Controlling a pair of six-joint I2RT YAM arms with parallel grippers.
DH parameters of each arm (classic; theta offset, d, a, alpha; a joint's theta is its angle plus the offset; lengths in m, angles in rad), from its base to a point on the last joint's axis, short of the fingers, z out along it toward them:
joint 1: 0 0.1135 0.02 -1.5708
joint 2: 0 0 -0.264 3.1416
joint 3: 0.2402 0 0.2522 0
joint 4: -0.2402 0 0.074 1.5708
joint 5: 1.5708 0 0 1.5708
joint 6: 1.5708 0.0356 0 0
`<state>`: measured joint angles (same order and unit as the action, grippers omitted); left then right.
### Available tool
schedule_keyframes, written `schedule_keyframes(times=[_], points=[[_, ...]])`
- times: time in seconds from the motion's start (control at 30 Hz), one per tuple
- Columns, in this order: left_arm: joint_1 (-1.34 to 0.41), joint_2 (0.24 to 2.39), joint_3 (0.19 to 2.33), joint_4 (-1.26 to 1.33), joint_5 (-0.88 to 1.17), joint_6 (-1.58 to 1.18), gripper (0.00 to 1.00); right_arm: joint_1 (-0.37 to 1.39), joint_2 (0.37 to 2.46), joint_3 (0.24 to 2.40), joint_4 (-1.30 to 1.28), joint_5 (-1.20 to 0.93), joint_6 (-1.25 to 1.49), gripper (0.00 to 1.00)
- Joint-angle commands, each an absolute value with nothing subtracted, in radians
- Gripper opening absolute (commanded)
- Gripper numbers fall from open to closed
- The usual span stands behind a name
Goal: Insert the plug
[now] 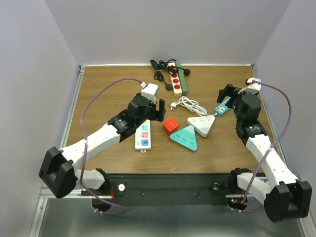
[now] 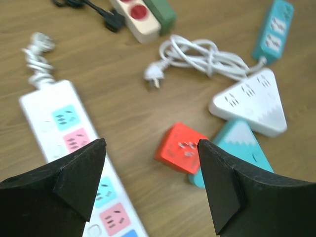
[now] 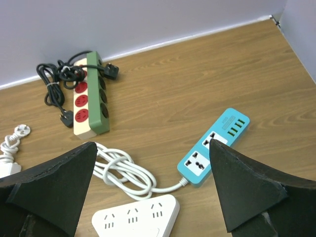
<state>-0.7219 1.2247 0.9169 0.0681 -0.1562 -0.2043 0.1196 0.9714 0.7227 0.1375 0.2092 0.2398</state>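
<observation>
Above white strip (image 2: 64, 123), left claw (image 2: 150, 148) agape

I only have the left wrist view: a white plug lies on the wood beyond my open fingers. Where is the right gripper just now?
Observer: The right gripper hovers open by the blue strip, on the right side of the table.
Operator: My view crops that strip. What is at its far end?
Observer: A row of green ports, past the two sockets.
Operator: And beside the beige and green strip?
Observer: A bundled black cable lies at its left, near the back wall.
</observation>
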Motion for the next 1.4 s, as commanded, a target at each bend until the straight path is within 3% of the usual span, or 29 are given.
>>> schedule_keyframes(times=[0.0, 0.1, 0.37, 1.2, 1.37], points=[[-0.776, 1.275, 0.966, 0.103, -0.029, -0.169, 0.86, 0.121, 0.979, 0.762, 0.118, 0.232, 0.250, 1.00], [-0.798, 1.311, 0.963, 0.135, 0.131, -0.124, 0.87, 0.121, 0.980, 0.761, 0.114, 0.230, 0.253, 1.00], [-0.810, 1.423, 0.991, 0.141, 0.258, -0.005, 0.88, 0.121, 0.999, 0.762, 0.109, 0.203, 0.255, 1.00], [-0.810, 1.689, 1.046, 0.117, 0.147, 0.149, 0.90, 0.121, 0.996, 0.787, 0.087, 0.123, 0.256, 1.00], [-0.810, 1.732, 1.049, 0.117, 0.146, 0.155, 0.80, 0.121, 1.003, 0.792, 0.083, 0.103, 0.256, 1.00]])
